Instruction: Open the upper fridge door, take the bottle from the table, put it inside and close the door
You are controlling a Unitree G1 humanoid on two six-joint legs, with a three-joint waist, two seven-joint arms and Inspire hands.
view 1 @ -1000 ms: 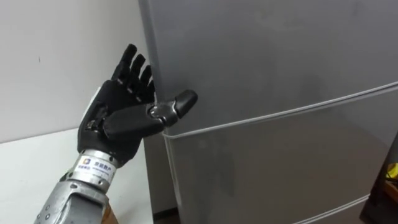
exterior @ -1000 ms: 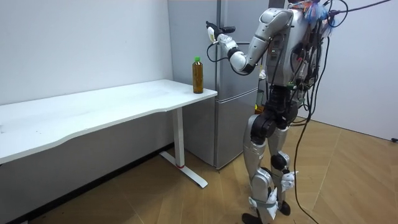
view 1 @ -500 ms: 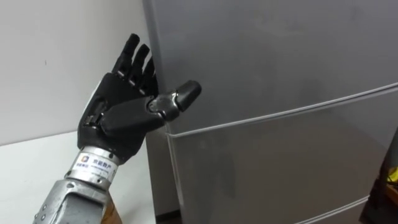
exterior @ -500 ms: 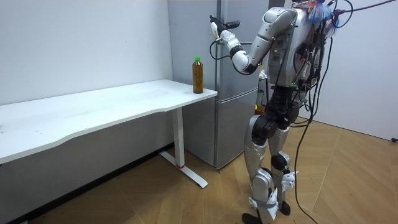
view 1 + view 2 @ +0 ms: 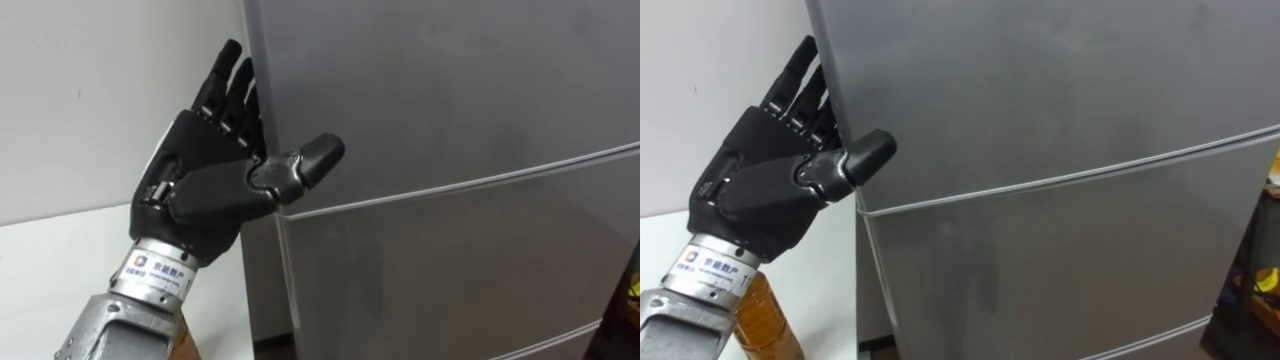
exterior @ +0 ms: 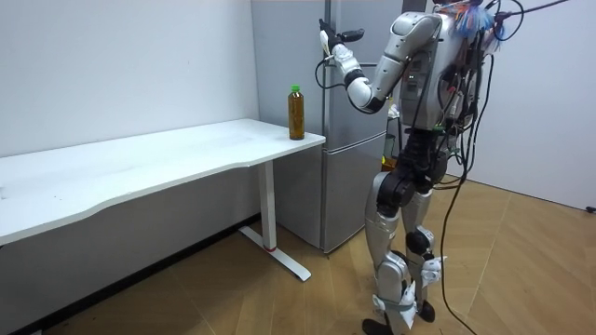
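Note:
The bottle [image 6: 296,112], amber with a green cap, stands upright on the corner of the white table [image 6: 168,158] beside the grey fridge [image 6: 349,177]. Its amber body [image 5: 760,325] shows just under my left wrist. My left hand [image 5: 205,175] is raised at the left edge of the upper fridge door [image 5: 450,90]. The hand is open, with straight fingers lying along that edge and the thumb reaching across the door's front. It holds nothing. A seam [image 5: 460,185] below the thumb parts the upper door from the lower one.
I stand upright on the wooden floor [image 6: 521,270], facing the fridge, with the table on my left. A white wall [image 6: 121,65] runs behind the table. Something yellow [image 5: 1270,280] shows at the fridge's right side.
My left hand has risen a little and moved right, closer along the upper door's left edge. The bottle has stayed on the table.

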